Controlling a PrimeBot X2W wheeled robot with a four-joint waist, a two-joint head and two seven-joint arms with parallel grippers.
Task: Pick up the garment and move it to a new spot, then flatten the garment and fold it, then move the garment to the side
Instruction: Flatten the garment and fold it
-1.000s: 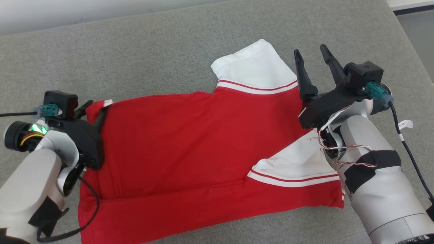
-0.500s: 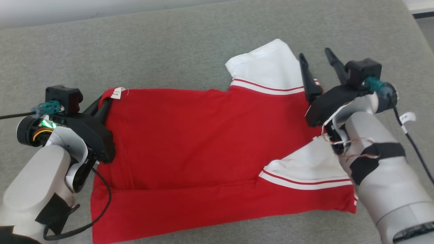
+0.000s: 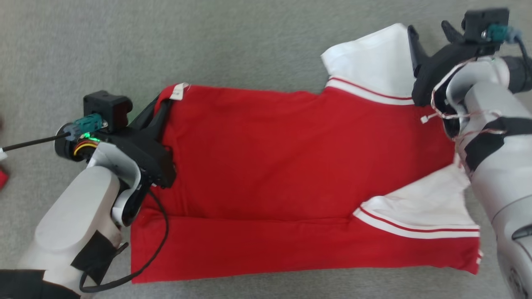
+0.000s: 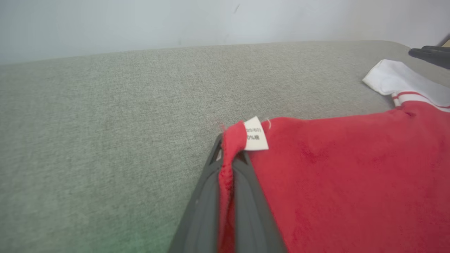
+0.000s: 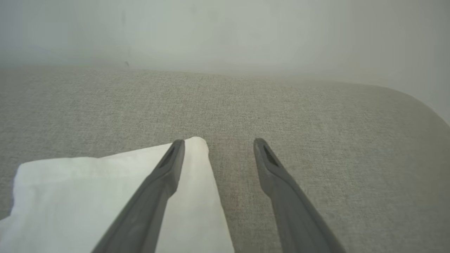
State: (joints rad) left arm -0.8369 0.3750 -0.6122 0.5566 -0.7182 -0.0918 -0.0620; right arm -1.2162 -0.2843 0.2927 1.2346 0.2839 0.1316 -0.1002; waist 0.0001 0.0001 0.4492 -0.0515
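A grey woven surface (image 3: 249, 41) spreads under both arms. On it lies the red garment (image 3: 270, 158), reaching from one gripper to the other, its near part doubled over along a long crease. Two white sleeves with red-and-white striped bands sit at the right gripper's end. The far sleeve (image 3: 370, 66) lies directly beneath and beside that gripper, and the near sleeve (image 3: 424, 211) lies beside the right forearm. The left gripper (image 3: 164, 104) is pressed together on the garment's corner hem, and in the left wrist view red cloth is squeezed between its two fingers and bunches over their tips. The right gripper (image 3: 430, 35) stands spread, holding nothing — one finger (image 5: 158, 186) over the far sleeve's corner, the other above bare surface. A small white label (image 4: 256, 134) sticks up just past the left gripper's fingertips.
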